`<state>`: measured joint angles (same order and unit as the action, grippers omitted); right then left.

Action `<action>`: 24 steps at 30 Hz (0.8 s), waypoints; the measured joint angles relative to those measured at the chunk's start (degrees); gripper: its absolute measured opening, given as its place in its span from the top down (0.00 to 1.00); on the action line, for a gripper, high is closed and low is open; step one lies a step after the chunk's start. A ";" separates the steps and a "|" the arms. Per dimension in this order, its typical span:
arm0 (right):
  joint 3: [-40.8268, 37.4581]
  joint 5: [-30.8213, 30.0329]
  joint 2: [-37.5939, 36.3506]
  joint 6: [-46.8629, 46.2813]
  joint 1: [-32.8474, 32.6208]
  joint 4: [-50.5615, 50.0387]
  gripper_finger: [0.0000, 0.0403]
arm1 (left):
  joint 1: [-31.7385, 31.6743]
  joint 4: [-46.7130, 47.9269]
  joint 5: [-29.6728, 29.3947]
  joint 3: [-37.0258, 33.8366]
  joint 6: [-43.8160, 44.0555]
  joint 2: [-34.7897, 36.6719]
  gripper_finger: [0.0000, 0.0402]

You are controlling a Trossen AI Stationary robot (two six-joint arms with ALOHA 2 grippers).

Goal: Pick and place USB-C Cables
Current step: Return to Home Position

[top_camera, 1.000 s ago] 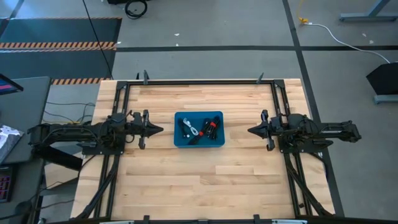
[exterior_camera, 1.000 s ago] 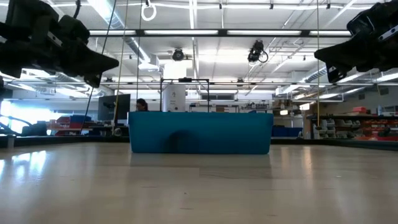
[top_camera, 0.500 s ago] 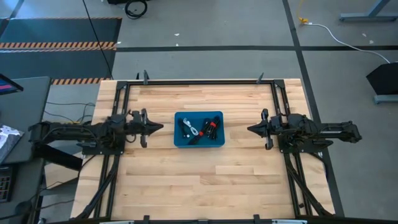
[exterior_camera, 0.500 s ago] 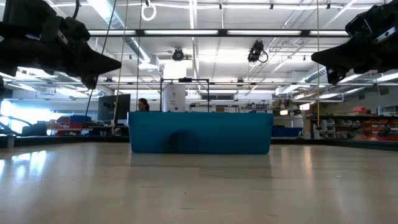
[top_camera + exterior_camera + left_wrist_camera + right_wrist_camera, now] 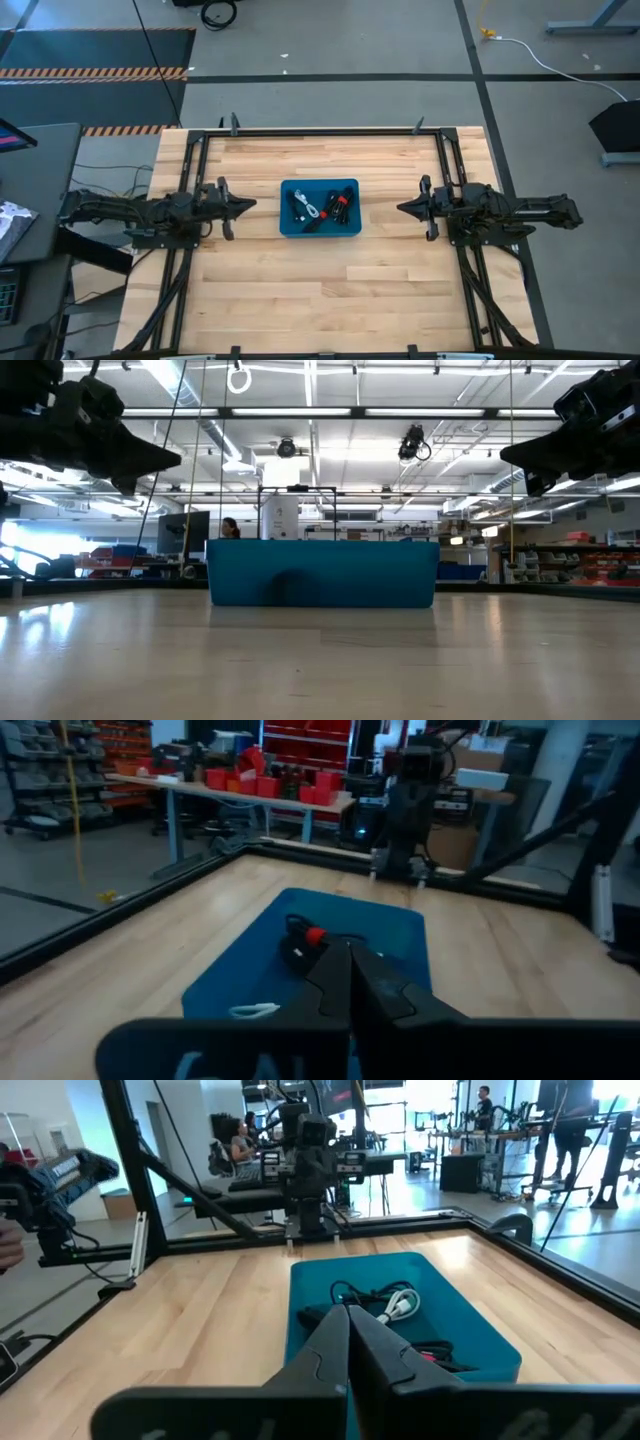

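USB-C cables (image 5: 318,209) lie in the centred blue bin (image 5: 319,233), so left gripper (image 5: 245,206) (9 o'clock) and right gripper (image 5: 403,209) (3 o'clock) hover closed, empty.

Place: was a big open robotics workshop, kinda warehouse-y
Floor: bare concrete floor (image 5: 330,40), hazard-striped tape (image 5: 90,72)
Ceiling: long strip lights (image 5: 400,412)
Background: red parts bins (image 5: 262,786) on a workbench (image 5: 230,798), stocked shelving (image 5: 570,565)

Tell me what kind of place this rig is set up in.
Probably an industrial workshop or robotics lab: red parts bins in the background, hazard-striped floor tape, and long ceiling strip lights.
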<state>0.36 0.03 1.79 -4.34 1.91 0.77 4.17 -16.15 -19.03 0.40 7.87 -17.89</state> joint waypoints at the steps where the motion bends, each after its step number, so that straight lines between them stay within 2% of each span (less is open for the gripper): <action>1: 0.00 -0.02 -0.08 0.00 0.00 0.03 0.99 | -0.11 2.08 0.58 0.00 0.18 2.23 1.00; 6: 0.00 0.00 -0.07 0.31 0.00 0.30 0.99 | -0.16 12.22 1.53 0.04 0.57 14.91 1.00; 8: 0.00 0.00 -0.07 0.38 -0.01 0.02 0.99 | -0.12 12.30 3.93 0.07 0.60 17.85 1.00; 16: 0.00 0.01 0.22 0.56 0.00 0.00 0.99 | 0.21 13.58 5.55 0.20 0.31 15.78 1.00; 21: 0.00 1.14 0.36 6.01 -0.02 0.03 0.99 | 0.14 14.13 7.57 0.23 -4.34 15.65 0.99; 24: 0.00 1.15 0.58 6.78 -0.01 0.05 0.99 | 0.12 14.70 10.97 0.24 -7.29 15.74 0.99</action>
<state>0.36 1.18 2.37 2.44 1.90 0.82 4.29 -1.45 -8.06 0.64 0.58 -2.15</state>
